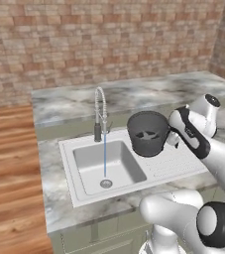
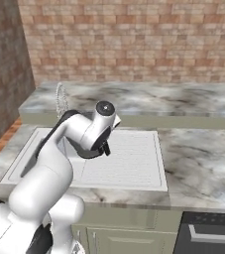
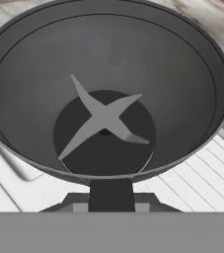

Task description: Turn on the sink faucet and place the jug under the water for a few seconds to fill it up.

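The dark grey jug (image 1: 147,134) hangs tilted in the air over the sink's ribbed draining board, just right of the basin. My gripper (image 1: 172,137) is shut on its handle, at its right side. The hand view looks straight into the jug (image 3: 34,84), which has a grey cross-shaped blade at its bottom, and the jug's dark handle runs from the near rim down between my fingers. The chrome spring-neck sink faucet (image 1: 100,106) stands behind the basin. A thin blue stream of water (image 1: 104,156) falls from it to the drain (image 1: 106,183), left of the jug and apart from it.
The light sink (image 1: 69,154) is set in a marble counter (image 1: 59,106) with a brick wall behind. The draining board (image 2: 129,161) lies right of the basin. My own arm covers most of the basin in the right base view. A dark appliance (image 2: 208,233) sits below the counter at the right.
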### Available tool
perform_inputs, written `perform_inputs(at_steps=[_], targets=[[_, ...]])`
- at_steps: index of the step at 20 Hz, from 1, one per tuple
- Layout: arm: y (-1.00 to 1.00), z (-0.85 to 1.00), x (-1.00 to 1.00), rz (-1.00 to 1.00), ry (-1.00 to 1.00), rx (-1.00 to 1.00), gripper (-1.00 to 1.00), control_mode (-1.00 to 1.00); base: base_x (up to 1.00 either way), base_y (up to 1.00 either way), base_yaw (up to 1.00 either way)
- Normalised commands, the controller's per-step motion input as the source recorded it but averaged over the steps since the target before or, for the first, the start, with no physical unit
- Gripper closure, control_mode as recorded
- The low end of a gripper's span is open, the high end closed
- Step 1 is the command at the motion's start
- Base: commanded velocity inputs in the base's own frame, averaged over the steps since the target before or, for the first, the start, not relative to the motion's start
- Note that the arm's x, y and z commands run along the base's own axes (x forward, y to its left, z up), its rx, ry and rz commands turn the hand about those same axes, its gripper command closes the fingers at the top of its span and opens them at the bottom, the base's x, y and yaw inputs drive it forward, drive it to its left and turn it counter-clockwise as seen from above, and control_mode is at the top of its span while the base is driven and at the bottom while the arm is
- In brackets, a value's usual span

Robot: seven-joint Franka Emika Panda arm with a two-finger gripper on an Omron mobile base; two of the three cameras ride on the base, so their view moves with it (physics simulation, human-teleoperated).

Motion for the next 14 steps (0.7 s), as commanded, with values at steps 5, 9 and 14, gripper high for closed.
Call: perform_inputs(at_steps=[5,9,14], targets=[[0.46,0.0,0.0,-0.04,0.1,0.0,1.0,-1.0,0.0,0.0,0.0],[0.5,0.0,0.0,-0.06,0.09,-0.01,1.0,-1.0,0.0,0.0,0.0],[0.4,-0.01,0.0,-0.09,0.09,0.0,1.0,-1.0,0.0,0.0,0.0]])
